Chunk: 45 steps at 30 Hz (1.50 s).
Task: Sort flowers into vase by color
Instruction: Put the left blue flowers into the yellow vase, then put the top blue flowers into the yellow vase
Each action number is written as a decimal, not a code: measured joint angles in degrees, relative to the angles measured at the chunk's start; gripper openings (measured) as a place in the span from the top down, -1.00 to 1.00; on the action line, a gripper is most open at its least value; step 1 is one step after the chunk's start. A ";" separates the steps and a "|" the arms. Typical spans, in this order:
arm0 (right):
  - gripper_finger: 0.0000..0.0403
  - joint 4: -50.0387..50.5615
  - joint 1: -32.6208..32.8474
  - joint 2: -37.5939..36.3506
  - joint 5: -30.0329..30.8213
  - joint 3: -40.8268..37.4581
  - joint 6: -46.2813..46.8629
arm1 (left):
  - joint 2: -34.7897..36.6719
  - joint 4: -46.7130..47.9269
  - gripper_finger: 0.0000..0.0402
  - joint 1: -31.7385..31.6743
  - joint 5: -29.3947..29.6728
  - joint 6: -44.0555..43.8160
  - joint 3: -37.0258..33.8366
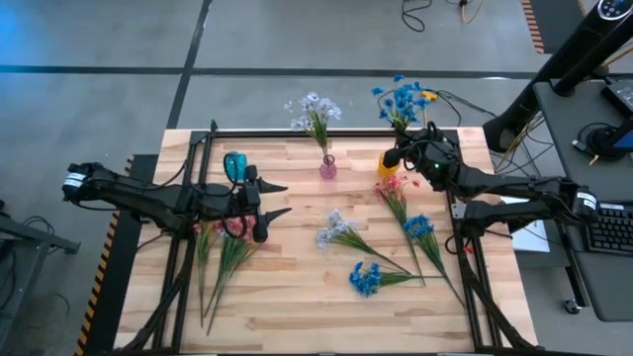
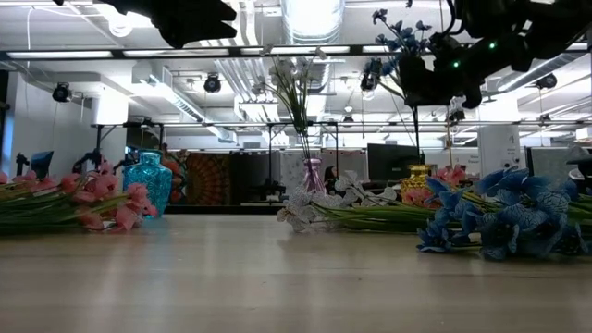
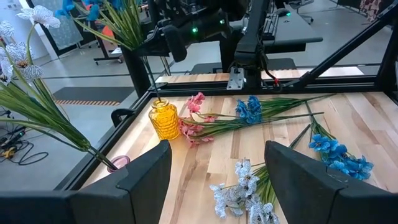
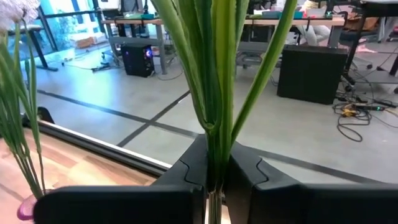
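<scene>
The yellow vase (image 1: 387,166) stands near the table's far edge and holds a blue flower spray (image 1: 400,100). My right gripper (image 1: 394,155) is just above that vase, shut on the spray's stems. A small pink vase (image 1: 327,169) holds lavender-white flowers (image 1: 315,109), and a teal vase (image 1: 234,166) stands to its left. My left gripper (image 1: 281,199) hovers open beside the teal vase, touching nothing. Loose sprays lie flat on the table: pink ones (image 1: 222,235) under the left arm, pink (image 1: 393,187), blue (image 1: 418,226), blue (image 1: 365,279) and lavender-white (image 1: 335,229). My right gripper pinches the blue spray's green stems (image 4: 215,163) between its two fingers, low on the stems and just above the yellow vase's mouth. The fingers come level from the table's right side and lie across the stems. The spray stands nearly upright, its lower end in the yellow vase (image 3: 163,119).
A black metal frame (image 1: 297,133) runs along the table's far edge and sides. Bare wood (image 1: 297,316) lies near the front edge. Beyond the right edge are cables and a keyboard (image 1: 605,227).
</scene>
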<state>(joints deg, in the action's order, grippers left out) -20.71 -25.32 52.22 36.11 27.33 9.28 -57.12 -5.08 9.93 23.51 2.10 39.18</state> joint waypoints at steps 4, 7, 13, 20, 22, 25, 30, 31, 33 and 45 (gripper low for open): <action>0.76 -1.14 0.00 0.11 -0.01 0.00 0.48 | 0.00 0.00 -0.19 0.00 0.00 0.12 0.00; 0.65 -1.02 0.00 0.11 0.01 0.00 0.65 | 0.00 0.00 -0.19 0.00 0.00 0.12 0.00; 0.47 -0.49 0.00 0.11 0.05 -0.02 1.31 | 0.00 0.00 -0.19 0.00 0.00 0.12 0.00; 0.35 -0.34 0.02 0.09 0.05 -0.02 1.31 | 0.00 0.00 -0.19 0.00 0.00 -0.05 0.00; 0.32 0.20 0.02 0.09 0.07 -0.02 1.67 | 0.00 0.00 -0.19 0.00 0.00 -0.07 0.00; 0.30 1.22 0.02 0.09 0.09 -0.02 2.13 | 0.00 0.00 -0.19 0.00 0.00 -0.08 0.00; 0.35 1.73 0.02 0.07 0.09 -0.02 2.14 | 0.00 0.01 -0.19 0.00 0.00 -0.10 0.00; 0.38 1.76 0.02 0.07 0.07 -0.02 2.12 | 0.00 0.01 -0.19 0.00 0.00 -0.10 0.00; 0.45 2.09 0.02 0.07 -0.24 -0.02 1.51 | 0.00 0.02 -0.19 0.00 0.00 -0.10 0.00; 0.30 32.34 -0.70 3.49 -8.13 16.48 2.61 | 0.00 0.02 -0.19 0.00 0.00 -0.12 0.00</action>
<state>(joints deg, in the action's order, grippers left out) 11.63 -26.02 55.71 27.98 43.82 11.89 -57.12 -5.06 9.93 23.51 1.98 39.18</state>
